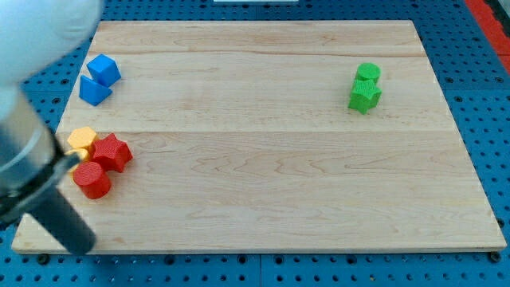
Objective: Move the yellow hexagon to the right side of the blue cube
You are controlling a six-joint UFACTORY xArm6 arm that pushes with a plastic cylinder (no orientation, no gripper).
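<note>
The yellow hexagon (81, 140) lies at the board's left edge. It touches a red star (112, 151) on its right, and a red cylinder (92, 180) sits just below them. The blue cube (104, 69) is near the top left corner, with a second blue block (94, 90) against its lower left. My dark rod slants down across the left edge. My tip (81, 245) is near the bottom left corner, below the red cylinder and apart from it. A short stub on the rod's side overlaps the view just below and left of the yellow hexagon.
Two green blocks stand touching at the right, one (367, 73) above the other (364, 96). The blurred white arm body (40, 28) covers the top left corner. The wooden board (263, 183) rests on a blue perforated base.
</note>
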